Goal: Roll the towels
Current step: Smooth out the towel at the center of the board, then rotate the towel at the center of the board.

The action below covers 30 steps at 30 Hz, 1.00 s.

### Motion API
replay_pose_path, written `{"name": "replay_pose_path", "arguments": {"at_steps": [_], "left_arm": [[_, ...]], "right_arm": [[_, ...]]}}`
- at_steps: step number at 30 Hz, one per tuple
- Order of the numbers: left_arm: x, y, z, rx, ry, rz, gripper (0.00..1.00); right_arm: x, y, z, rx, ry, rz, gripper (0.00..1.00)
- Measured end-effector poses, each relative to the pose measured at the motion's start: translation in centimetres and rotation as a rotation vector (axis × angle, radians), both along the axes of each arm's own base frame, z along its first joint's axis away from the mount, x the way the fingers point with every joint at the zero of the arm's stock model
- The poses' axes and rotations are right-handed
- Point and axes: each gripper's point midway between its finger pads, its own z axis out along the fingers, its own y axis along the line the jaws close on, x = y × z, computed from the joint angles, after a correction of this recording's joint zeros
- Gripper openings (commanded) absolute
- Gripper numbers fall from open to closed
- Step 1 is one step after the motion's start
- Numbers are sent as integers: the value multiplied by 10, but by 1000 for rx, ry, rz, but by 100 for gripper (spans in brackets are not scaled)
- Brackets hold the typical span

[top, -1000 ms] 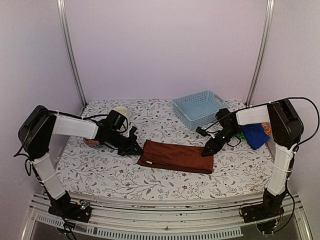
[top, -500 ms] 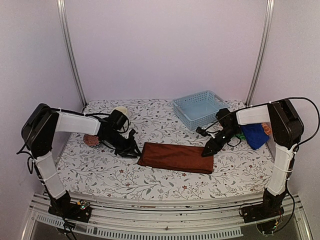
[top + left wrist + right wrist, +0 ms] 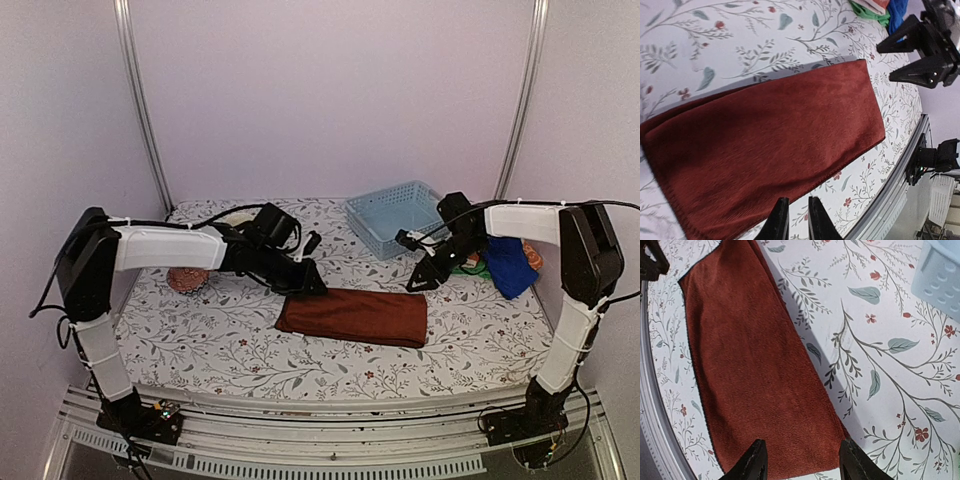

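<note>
**Folded brown towel lies flat, both grippers free of it**

The dark rust-brown terry towel (image 3: 350, 317) lies in the middle of the floral-printed table (image 3: 200, 340), folded into a long narrow strip that runs left to right. This is probably deliberate: a flat, even strip gives a short end to start the roll from.

The left gripper (image 3: 796, 224) sits at the strip's far-left corner. Its fingers are drawn almost together with a slim gap between them, and they hold nothing. From there it looks placed to tuck or pinch that short end.

The right gripper (image 3: 805, 462) hovers over the opposite end, near the far-right corner. Its jaws are spread wide and empty, clear of the cloth, perhaps to give the left arm room.

The royal-blue towel (image 3: 508, 268) and a green one (image 3: 867, 14) wait in a heap at the right edge, beside the pale blue plastic lattice basket (image 3: 375, 240).

A second ago the left gripper sat lower and further left, just off the strip's left end, which looked slightly rumpled. That arm has since reached across toward the far corner, and the end now lies smooth. The right gripper was then down on the towel's right corner. It has lifted back toward the basket and its jaws stand wider.
</note>
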Motion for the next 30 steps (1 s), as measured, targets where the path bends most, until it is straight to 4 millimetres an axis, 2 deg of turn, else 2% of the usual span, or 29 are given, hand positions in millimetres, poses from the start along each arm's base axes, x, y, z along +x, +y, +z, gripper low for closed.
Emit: {"name": "replay_pose_path", "arguments": {"at_steps": [2, 5, 9, 11, 16, 18, 20, 23, 26, 28, 30], "left_arm": [[-3, -18, -13, -6, 9, -35, 10], [-8, -28, -39, 15, 43, -60, 8], [-17, -18, -78, 91, 104, -55, 6], [-21, -9, -88, 130, 117, -49, 6], [-14, 4, -94, 170, 89, -38, 6], [-6, 11, -94, 181, 72, -34, 6], [3, 18, -94, 198, 43, -36, 7], [31, 34, -93, 246, -28, -38, 11], [59, 31, -90, 287, -135, -85, 16], [72, 26, -87, 305, -191, -119, 20], [80, 20, -78, 310, -238, -144, 24]], "right_arm": [[1, -5, -13, -39, 5, -10, 49], [-2, -14, -37, -99, 32, -22, 45], [-8, -24, -57, -154, 57, -28, 33], [-10, -26, -61, -163, 59, -30, 26], [-24, -25, -67, -156, 82, -22, 21], [-36, -19, -67, -147, 96, -1, 21], [-59, -7, -67, -129, 127, 47, 23], [-103, 22, -65, -79, 207, 168, 30], [-150, 47, -58, -32, 320, 294, 37], [-166, 55, -55, -12, 381, 336, 40], [-167, 56, -52, -1, 402, 341, 43]]}}
